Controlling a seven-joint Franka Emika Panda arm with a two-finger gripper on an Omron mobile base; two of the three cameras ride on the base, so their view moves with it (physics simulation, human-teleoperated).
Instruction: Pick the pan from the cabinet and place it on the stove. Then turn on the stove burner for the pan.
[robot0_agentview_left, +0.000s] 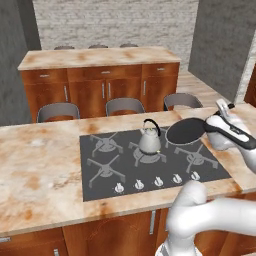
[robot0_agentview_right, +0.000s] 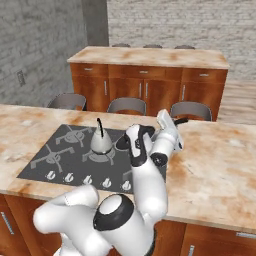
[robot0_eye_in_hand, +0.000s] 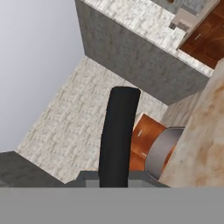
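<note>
I hold the pan (robot0_agentview_left: 185, 132) by its black handle (robot0_eye_in_hand: 118, 135), with my gripper (robot0_agentview_left: 214, 128) shut on it. Its dark round body hangs slightly tilted over the right rear grate of the stove (robot0_agentview_left: 100, 186), just right of the kettle. In the right base view my arm hides most of the pan (robot0_agentview_right: 122, 143), and the gripper (robot0_agentview_right: 161, 131) sits above the stove's right edge. The handle runs straight up from the gripper (robot0_eye_in_hand: 114, 178) in the hand view. A row of silver knobs (robot0_agentview_left: 158, 181) lines the stove's front. Wooden cabinets are in view under the counter.
A silver kettle (robot0_agentview_left: 149, 140) stands on the middle grate, close to the pan's left rim. Marble counter (robot0_agentview_left: 40, 165) surrounds the stove. Grey stools (robot0_agentview_left: 124, 105) line the far side, with a wooden island (robot0_agentview_left: 100, 75) behind them.
</note>
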